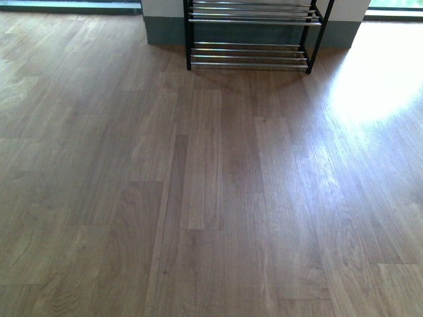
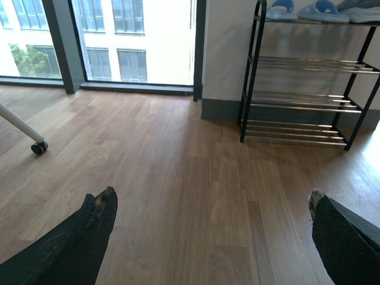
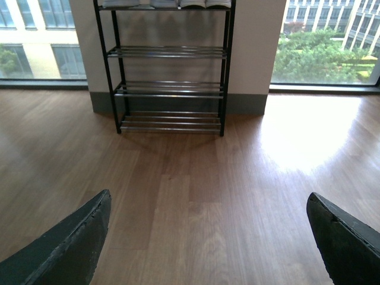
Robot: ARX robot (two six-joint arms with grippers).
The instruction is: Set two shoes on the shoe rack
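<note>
Nearest, left gripper (image 2: 211, 228) and right gripper (image 3: 208, 234): both spread wide, empty, raised over bare wood floor (image 1: 211, 198). Farther, shoe rack (image 1: 251, 39) against wall, top centre of front view; lower 2 tiers vacant. Top tier, upper right of left wrist view: pale blue slides (image 2: 306, 9) beside grey sneaker (image 2: 362, 10); placement apparently finished.

I can read no text, label, brand, number or sign anywhere in these views. The pale blue slides (image 2: 303, 10) on the top tier of the shoe rack (image 2: 255, 71), off at my one o'clock, show no legible marking; they are too small to tell.
</note>
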